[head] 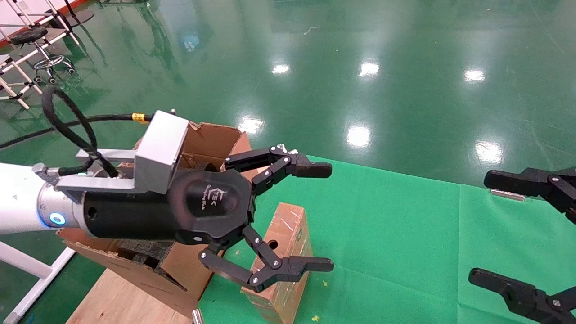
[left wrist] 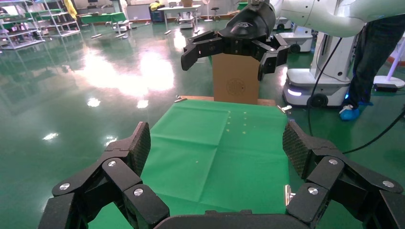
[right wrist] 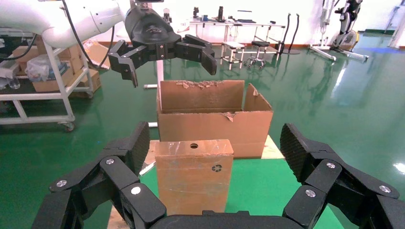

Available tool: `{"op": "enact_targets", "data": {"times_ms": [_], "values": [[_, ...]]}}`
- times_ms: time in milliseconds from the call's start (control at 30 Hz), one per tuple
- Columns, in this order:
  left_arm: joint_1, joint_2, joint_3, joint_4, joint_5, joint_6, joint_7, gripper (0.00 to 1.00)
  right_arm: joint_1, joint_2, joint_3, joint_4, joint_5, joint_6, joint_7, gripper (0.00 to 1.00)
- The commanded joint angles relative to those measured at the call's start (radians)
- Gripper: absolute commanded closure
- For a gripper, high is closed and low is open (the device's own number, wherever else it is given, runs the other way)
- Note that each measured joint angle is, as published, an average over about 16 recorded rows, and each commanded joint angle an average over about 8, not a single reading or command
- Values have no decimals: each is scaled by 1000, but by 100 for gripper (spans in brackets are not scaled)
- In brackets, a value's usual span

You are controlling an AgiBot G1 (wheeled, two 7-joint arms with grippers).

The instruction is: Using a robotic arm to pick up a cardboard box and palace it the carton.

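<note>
The small taped cardboard box [head: 290, 227] stands upright on the green cloth, with its round hole on top and a recycling mark on its face [right wrist: 193, 181]. The large flapped carton [head: 211, 139] stands just behind it [right wrist: 210, 126], with black foam [head: 144, 252] inside. The white robotic arm's black gripper [head: 323, 217] hangs open and empty above both, touching neither [right wrist: 162, 52]. My right gripper [head: 488, 229] is open and empty, and the small box lies ahead between its fingers [right wrist: 216, 140], apart from them. My left gripper [left wrist: 217, 140] is open and empty over bare cloth.
The green cloth [head: 405, 234] covers the table; the carton rests on a wooden board [head: 117, 297]. A stool [head: 36, 38] and white racks stand far left on the green floor. The left wrist view shows a robot base [left wrist: 310, 88] and a person's legs [left wrist: 370, 57] beyond the table.
</note>
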Motion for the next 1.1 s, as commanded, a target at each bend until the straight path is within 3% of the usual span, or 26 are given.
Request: {"op": "enact_targets", "data": {"times_ms": [33,367,400,633,667,900,1100], "values": [[0,0,0,0,0,0,0,0,0,0,0,0,0,0,0,0],[0,0,0,0,0,0,0,0,0,0,0,0,0,0,0,1],[0,0,0,0,0,0,0,0,0,0,0,0,0,0,0,9],[0,0,0,0,0,0,0,0,0,0,0,0,0,0,0,95],[0,0,0,0,0,0,0,0,0,0,0,0,0,0,0,100],[-3,-6,6,9,-5,1,-34,0,0,0,0,0,0,0,0,100],[-73,-40,51,0,65,13,-149,0,0,0,0,0,0,0,0,100]]}}
